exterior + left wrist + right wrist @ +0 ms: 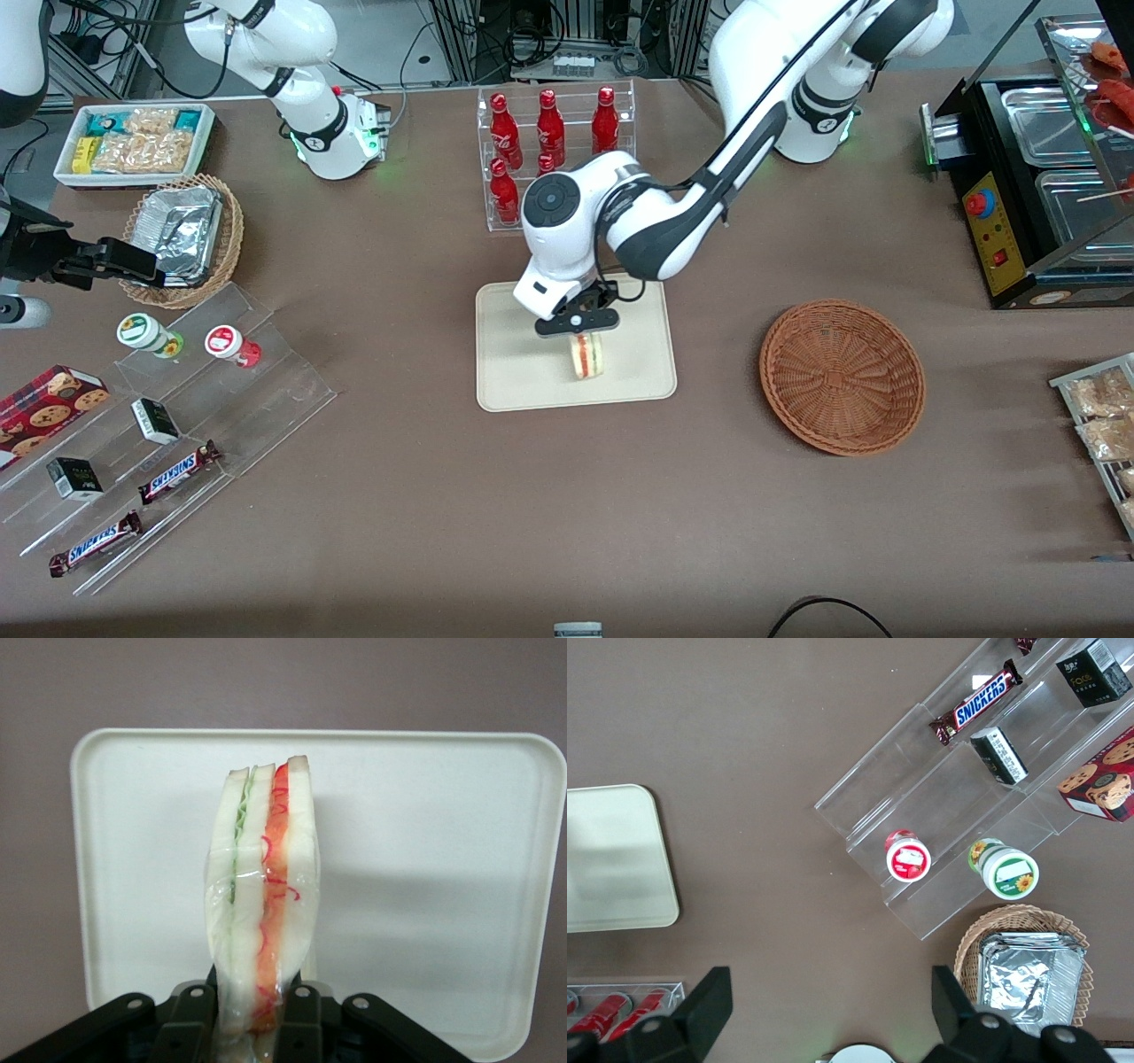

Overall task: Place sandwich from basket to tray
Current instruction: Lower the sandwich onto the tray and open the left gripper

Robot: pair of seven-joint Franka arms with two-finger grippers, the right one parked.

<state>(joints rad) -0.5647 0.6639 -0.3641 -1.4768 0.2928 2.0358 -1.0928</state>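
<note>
We see the gripper above the tray, its 2 fingers clamped on the sandwich, which hangs edge-down over the tray's middle (whether its tip touches the tray surface we cannot tell). From the wrist camera the sandwich shows green filling in 1 layer and red-orange in another, wrapped in clear film, with the tray beneath it. The basket sits on the table toward the working arm's end, well apart from the tray.

Bright even overhead light, soft shadows, sharp focus
</note>
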